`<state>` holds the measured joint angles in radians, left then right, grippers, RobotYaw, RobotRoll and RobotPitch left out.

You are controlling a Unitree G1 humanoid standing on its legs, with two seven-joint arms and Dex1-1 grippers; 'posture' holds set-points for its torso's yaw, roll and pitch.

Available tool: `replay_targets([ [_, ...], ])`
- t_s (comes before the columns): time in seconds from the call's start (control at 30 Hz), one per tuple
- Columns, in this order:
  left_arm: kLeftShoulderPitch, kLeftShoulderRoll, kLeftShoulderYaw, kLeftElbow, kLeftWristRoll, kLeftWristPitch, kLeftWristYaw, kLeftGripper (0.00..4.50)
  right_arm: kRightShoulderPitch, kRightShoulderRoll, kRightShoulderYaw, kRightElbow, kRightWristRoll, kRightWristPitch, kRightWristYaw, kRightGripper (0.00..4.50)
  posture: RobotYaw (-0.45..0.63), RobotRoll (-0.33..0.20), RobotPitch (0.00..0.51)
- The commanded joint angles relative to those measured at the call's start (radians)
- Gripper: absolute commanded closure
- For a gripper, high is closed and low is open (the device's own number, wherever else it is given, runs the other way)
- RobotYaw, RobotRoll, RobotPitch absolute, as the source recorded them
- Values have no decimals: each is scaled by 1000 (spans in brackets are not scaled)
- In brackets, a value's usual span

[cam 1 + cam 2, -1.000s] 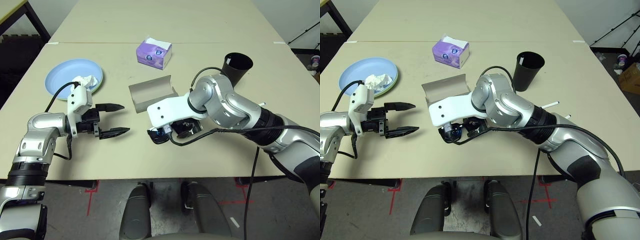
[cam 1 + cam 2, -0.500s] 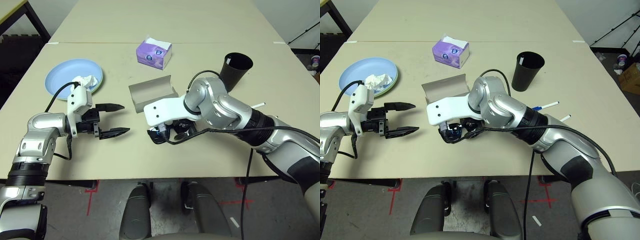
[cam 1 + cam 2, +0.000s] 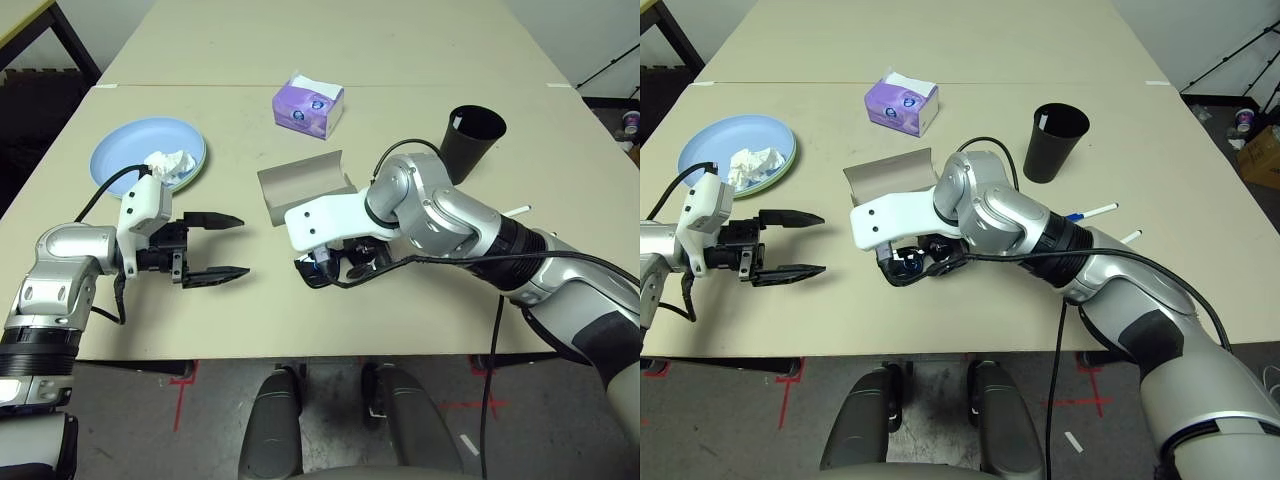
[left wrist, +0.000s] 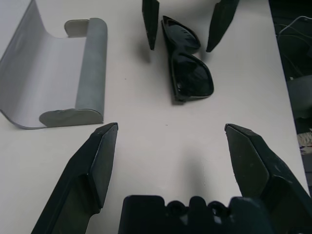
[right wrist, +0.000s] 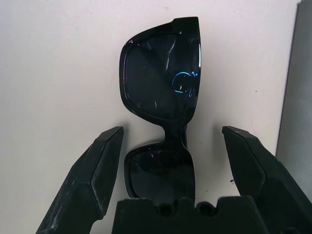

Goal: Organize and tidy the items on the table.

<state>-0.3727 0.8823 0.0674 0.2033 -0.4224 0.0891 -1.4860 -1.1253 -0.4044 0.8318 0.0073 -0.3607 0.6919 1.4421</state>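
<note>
The beige counter [image 3: 420, 45] carries one pair of black sunglasses [image 4: 186, 70], one open grey glasses case [image 3: 305, 185], one black cup [image 3: 473, 135], one purple tissue box [image 3: 308, 105] and two white pens [image 3: 1090, 213] lying past the right forearm, between it and the cup's side of the counter. A pale blue plate [image 3: 135, 150] sits stacked on a green one whose rim peeks out at its edge, and one crumpled white tissue [image 3: 170, 163] lies on the blue plate.

The right arm reaches in across the middle of the counter, its wrist bent so the right end effector [image 5: 173, 141] points steeply down at the sunglasses. Its two black fingers are spread wide on either side of the frame, not touching it. The sunglasses lie flat on the counter just in front of the glasses case.

The left arm is bent at the near left of the counter, with the left end effector [image 3: 222, 246] pointing sideways toward the sunglasses, tilted slightly down. Its fingers are spread apart and hold nothing.

Print on the tissue box is too small to read.
</note>
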Motion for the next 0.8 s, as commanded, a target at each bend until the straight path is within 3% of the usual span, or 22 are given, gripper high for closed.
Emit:
replay_targets([
  [0.03,22,19,-9,-32,11,-33,-37,31,0,-7,15,0,-7,-20,9,0,30,0,173],
  [0.8,34,17,-14,-40,20,-31,-28,31,13,29,17,47,-50,-76,-23,0,33,0,169],
])
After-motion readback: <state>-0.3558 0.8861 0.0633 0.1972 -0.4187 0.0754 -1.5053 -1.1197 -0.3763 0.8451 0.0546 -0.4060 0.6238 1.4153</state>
